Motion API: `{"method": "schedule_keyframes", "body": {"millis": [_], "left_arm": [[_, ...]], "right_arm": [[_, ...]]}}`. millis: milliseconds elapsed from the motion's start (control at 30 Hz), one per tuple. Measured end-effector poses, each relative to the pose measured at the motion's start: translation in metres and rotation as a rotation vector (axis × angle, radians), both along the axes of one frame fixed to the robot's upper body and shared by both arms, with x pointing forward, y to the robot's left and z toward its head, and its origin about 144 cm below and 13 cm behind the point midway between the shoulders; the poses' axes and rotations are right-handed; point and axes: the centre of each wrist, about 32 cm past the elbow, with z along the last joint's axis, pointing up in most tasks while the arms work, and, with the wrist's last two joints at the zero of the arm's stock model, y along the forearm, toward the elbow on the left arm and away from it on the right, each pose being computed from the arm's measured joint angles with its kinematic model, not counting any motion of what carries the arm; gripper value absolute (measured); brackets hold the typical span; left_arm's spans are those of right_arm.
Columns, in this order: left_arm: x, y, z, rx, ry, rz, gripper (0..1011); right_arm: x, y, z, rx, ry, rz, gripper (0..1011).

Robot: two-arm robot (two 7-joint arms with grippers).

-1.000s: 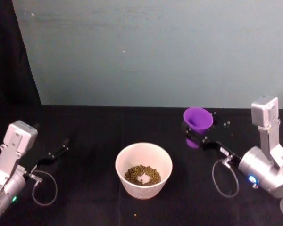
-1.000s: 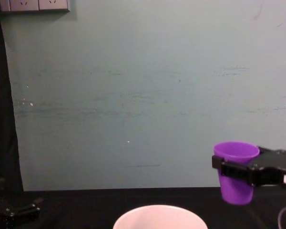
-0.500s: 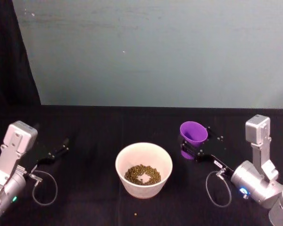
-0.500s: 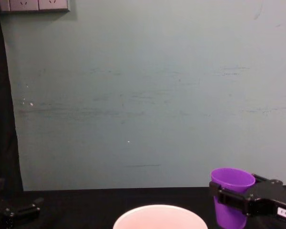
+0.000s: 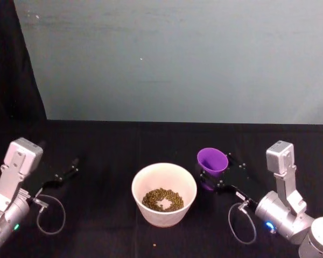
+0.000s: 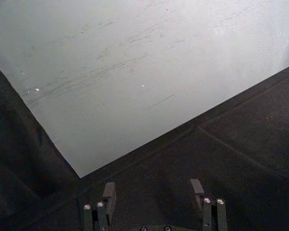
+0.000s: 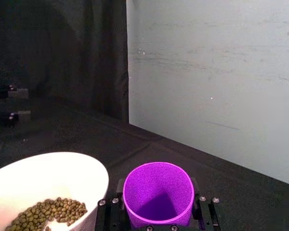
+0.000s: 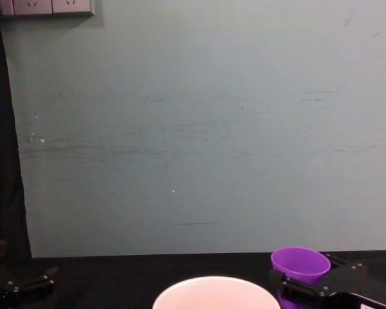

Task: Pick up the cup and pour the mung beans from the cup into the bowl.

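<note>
The purple cup (image 5: 212, 160) stands upright just right of the bowl (image 5: 164, 216), low over the black table, and my right gripper (image 5: 212, 172) is shut on it. In the right wrist view the cup (image 7: 158, 192) shows a bare purple inside between the fingers (image 7: 108, 211). The pale bowl (image 7: 62, 166) holds mung beans (image 5: 162, 199) at its bottom. From the chest, the cup (image 8: 300, 262) sits beside the bowl's rim (image 8: 212, 285). My left gripper (image 6: 153, 195) is parked open at the left (image 5: 64, 174), holding nothing.
A black cloth covers the table (image 5: 107, 145), with a pale teal wall (image 5: 177, 59) behind it and a dark curtain (image 5: 11, 59) at the far left. One stray bean (image 5: 154, 246) lies in front of the bowl.
My right gripper has brought the cup down and leftward, from higher up at the right to a spot low beside the bowl. The left arm has not moved.
</note>
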Motion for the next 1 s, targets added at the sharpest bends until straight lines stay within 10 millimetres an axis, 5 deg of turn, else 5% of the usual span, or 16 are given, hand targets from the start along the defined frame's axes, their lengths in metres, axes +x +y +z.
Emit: {"method": "schedule_keyframes", "body": {"millis": [1000], "left_arm": [[0.0000,0.0000,0.0000,0.000,0.000,0.000,1003]], "right_arm": [[-0.0005,-0.0004,-0.0044,0.009,0.017,-0.001,785]]}}
